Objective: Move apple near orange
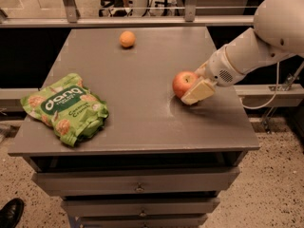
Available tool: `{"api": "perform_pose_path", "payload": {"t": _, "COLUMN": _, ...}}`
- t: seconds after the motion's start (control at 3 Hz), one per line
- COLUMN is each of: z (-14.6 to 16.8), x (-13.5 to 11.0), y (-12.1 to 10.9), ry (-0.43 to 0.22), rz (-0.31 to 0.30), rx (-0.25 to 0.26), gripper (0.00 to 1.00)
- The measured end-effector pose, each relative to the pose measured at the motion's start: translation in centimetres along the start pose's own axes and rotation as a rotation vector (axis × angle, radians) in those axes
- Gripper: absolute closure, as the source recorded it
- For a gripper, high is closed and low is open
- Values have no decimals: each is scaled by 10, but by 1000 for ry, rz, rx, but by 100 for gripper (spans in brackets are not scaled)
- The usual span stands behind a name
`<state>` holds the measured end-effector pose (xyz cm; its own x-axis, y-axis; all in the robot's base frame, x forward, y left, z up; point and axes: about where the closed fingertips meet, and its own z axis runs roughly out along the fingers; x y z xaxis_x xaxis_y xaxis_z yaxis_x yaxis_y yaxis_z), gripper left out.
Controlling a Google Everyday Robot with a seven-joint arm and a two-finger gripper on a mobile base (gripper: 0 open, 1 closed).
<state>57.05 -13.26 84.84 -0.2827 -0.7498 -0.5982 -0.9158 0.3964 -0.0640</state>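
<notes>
The red-orange apple (182,82) is at the right side of the grey table (142,122), between the fingers of my gripper (193,86). The gripper reaches in from the right and is closing around the apple, which sits on the tabletop with a shadow under it. One cream finger (198,91) crosses the apple's lower right side. The small orange (127,39) sits at the far middle of the table, well away from the apple, up and to the left.
A green snack bag (66,107) lies at the table's front left. The table's right edge is close behind the gripper. Drawers (138,188) run below the front edge. A rail and glass stand behind the table.
</notes>
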Motion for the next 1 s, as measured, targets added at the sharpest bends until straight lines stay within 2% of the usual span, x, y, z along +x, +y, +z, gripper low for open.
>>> {"api": "perform_pose_path", "payload": {"t": 0.33, "z": -17, "x": -20, "y": -9, "ry": -20, "rz": -16, "rx": 24, "gripper": 92}}
{"api": "perform_pose_path", "payload": {"t": 0.67, "z": -43, "x": -49, "y": -32, "ry": -47, "rz": -47, "rx": 78, "gripper": 100}}
{"api": "perform_pose_path", "payload": {"t": 1.0, "z": -49, "x": -55, "y": -36, "ry": -57, "rz": -54, "rx": 91, "gripper": 100}}
